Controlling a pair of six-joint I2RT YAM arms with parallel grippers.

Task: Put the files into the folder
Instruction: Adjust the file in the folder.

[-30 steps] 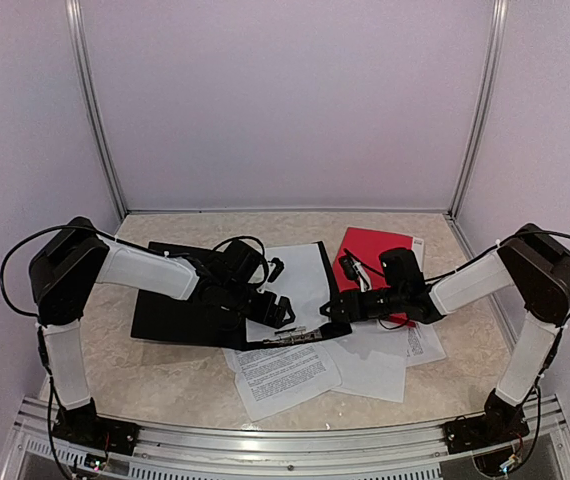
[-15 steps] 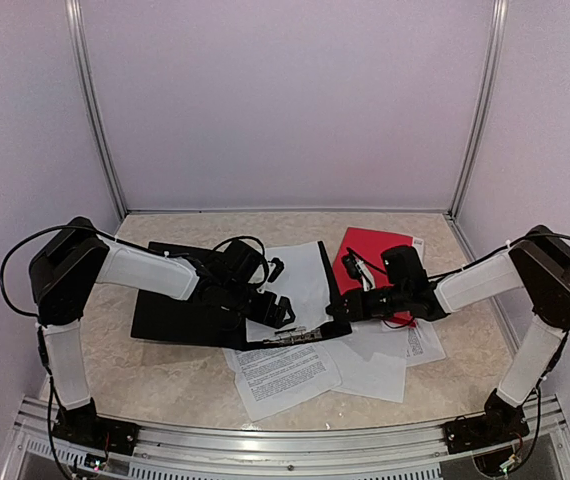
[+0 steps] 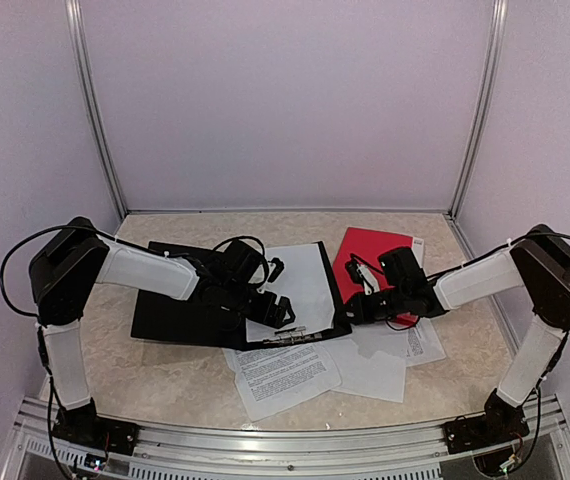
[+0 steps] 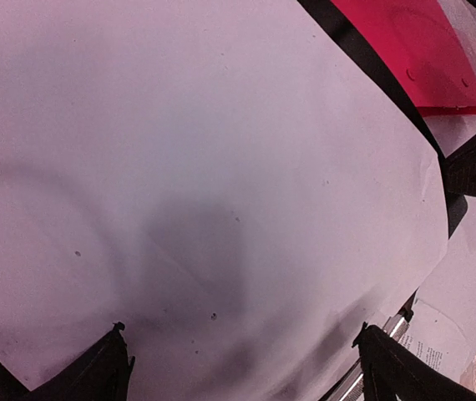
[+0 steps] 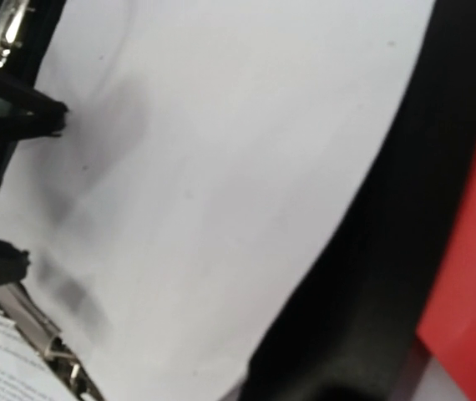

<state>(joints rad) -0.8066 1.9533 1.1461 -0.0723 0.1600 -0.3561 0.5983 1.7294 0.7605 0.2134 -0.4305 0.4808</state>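
Top external view: the black folder (image 3: pixel 180 318) lies open and flat on the bench (image 3: pixel 185 390), left of centre. One blank sheet (image 3: pixel 303 275) already rests on its right half. The sheet's long axis runs from the bench's near edge toward the rear, slightly skewed, and its near short end sits at the metal clip (image 3: pixel 290 337). Other files are not yet in: printed sheets (image 3: pixel 285 378) lie askew on the bench against the folder's near edge and seem to run under it. More white pages spread toward the right, near a red plastic cover (image 3: pixel 370 250).

Left tool (image 3: pixel 281 310): jaws wide apart, low over the blank sheet, clamped on nothing. In the left wrist view we see paper between both fingertips; contact we cannot tell.

Right tool (image 3: pixel 353 312): at the folder's right edge, jaws together. We cannot tell whether anything thin is pinched between them.

Handling, our judgement: the paper is light, limp and easily creased, and the sheets are likely slick against each other. Lying flat, a sheet offers no face to pinch. We would take one by a free corner or an edge that overlaps another page, or press and slide it. We would carry it by a short end so the long axis trails toward the clip.
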